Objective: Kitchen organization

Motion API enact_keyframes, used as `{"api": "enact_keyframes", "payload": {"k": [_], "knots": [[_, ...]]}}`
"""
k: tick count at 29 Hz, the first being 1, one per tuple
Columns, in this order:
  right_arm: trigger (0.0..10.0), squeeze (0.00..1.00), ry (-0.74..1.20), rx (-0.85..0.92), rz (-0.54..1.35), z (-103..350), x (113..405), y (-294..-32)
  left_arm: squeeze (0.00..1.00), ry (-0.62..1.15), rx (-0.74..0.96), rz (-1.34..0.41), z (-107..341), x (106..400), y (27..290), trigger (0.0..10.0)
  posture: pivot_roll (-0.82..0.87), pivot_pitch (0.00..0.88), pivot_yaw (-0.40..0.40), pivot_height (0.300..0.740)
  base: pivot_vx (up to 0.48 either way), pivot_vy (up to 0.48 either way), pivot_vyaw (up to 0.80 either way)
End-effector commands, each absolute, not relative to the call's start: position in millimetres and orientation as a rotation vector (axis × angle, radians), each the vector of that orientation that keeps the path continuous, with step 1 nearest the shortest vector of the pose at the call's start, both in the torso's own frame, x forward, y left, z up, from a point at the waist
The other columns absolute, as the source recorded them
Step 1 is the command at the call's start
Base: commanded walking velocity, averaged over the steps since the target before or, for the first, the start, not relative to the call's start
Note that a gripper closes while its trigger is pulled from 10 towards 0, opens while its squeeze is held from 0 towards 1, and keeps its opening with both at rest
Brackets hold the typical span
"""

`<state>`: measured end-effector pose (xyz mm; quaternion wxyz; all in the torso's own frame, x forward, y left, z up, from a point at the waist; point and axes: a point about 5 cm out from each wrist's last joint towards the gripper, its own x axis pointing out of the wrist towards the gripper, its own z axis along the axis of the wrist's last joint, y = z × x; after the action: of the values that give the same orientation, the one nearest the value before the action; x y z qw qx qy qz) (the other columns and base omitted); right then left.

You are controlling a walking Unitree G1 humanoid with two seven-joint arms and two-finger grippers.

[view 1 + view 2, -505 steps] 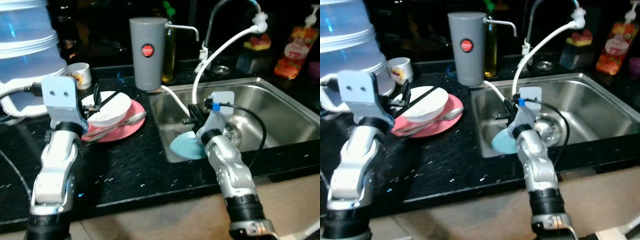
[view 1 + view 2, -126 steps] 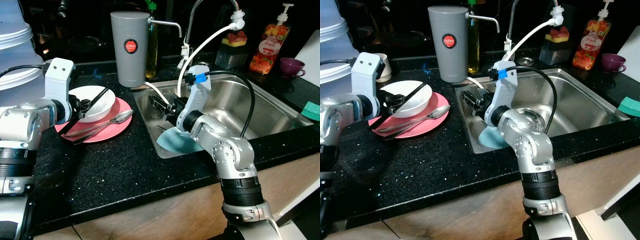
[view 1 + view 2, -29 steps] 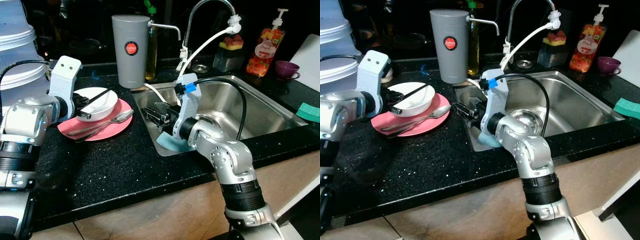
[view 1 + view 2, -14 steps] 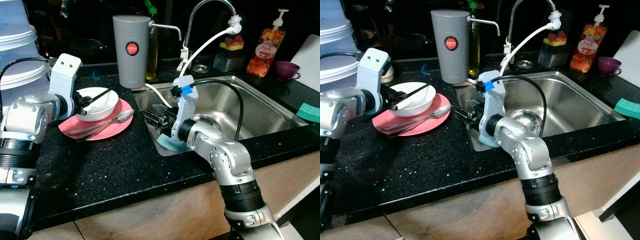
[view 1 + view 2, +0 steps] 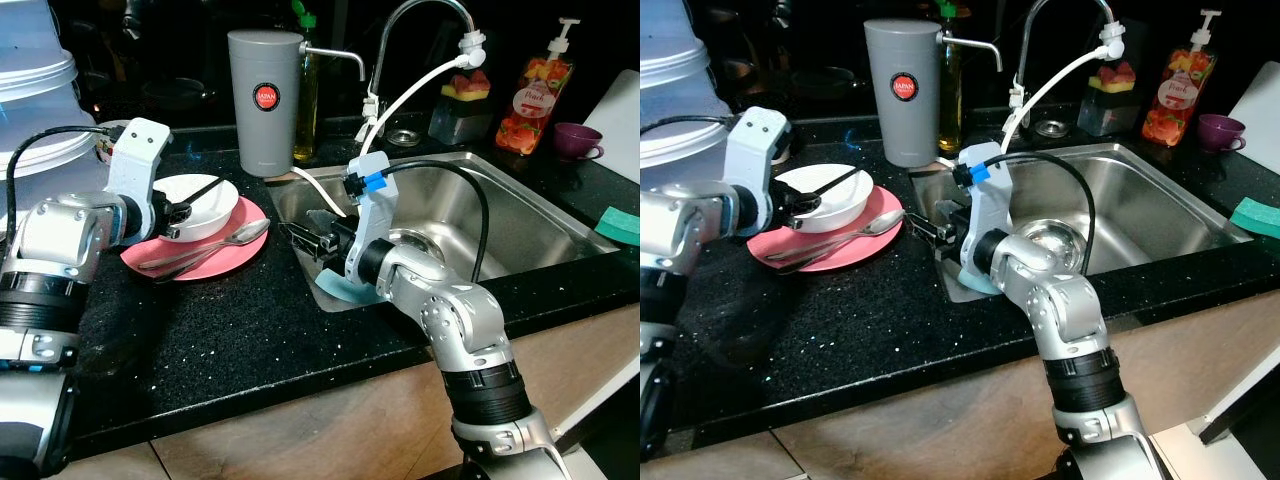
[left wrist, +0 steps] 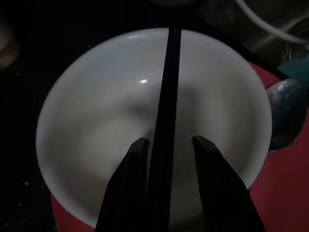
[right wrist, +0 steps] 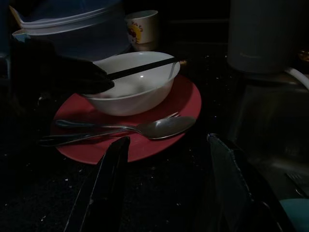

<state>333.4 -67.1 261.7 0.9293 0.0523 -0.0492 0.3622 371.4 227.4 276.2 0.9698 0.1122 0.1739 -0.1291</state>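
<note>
A white bowl (image 5: 210, 197) stands on a pink plate (image 5: 222, 262) on the black counter, with black chopsticks (image 5: 203, 189) lying across its rim. A spoon (image 5: 238, 235) rests on the plate beside the bowl. My left gripper (image 5: 178, 212) is at the bowl's near rim. In the left wrist view its fingers (image 6: 139, 150) stand a little apart on either side of the chopsticks (image 6: 166, 96), so my left gripper (image 6: 171, 142) is open. My right gripper (image 5: 300, 233) hangs open over the sink's left edge, pointing toward the plate (image 7: 145, 145).
A light blue plate (image 5: 340, 290) and a steel bowl (image 5: 1045, 240) lie in the sink (image 5: 520, 215). A grey jug (image 5: 264, 100), a faucet with white hose (image 5: 410, 90), a soap bottle (image 5: 538, 90) and a purple cup (image 5: 578, 138) line the back. A mug (image 7: 142, 29) stands behind the bowl.
My left gripper has come down slightly closer to the bowl and the chopsticks. My right gripper has edged a little toward the sink's left rim.
</note>
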Motion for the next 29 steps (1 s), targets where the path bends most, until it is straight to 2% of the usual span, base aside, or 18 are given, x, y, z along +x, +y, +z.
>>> {"api": "enact_keyframes", "payload": {"k": [1, 11, 12, 29], "knots": [[10.0, 0.00, -0.101, 0.096, 0.744, 261, 331, -68, 0.00, 0.380, 0.234, -0.272, 274, 373, 224, 10.0, 0.01, 0.000, -0.002, 0.740, 0.000, 0.000, 0.00], [10.0, 0.00, -0.102, 0.096, 0.742, 262, 331, -68, 0.00, 0.381, 0.266, -0.272, 275, 373, 225, 10.0, 0.01, 0.000, -0.001, 0.740, 0.000, 0.000, 0.00], [10.0, 0.00, -0.102, 0.096, 0.741, 262, 331, -68, 0.00, 0.379, 0.261, -0.268, 275, 373, 226, 0.1, 0.01, 0.000, -0.001, 0.740, 0.000, 0.000, 0.00], [10.0, 0.00, -0.110, 0.099, 0.729, 265, 333, -70, 0.00, 0.232, 0.230, -0.180, 304, 374, 233, 0.0, 0.00, 0.000, 0.000, 0.740, 0.000, 0.000, 0.00]]}}
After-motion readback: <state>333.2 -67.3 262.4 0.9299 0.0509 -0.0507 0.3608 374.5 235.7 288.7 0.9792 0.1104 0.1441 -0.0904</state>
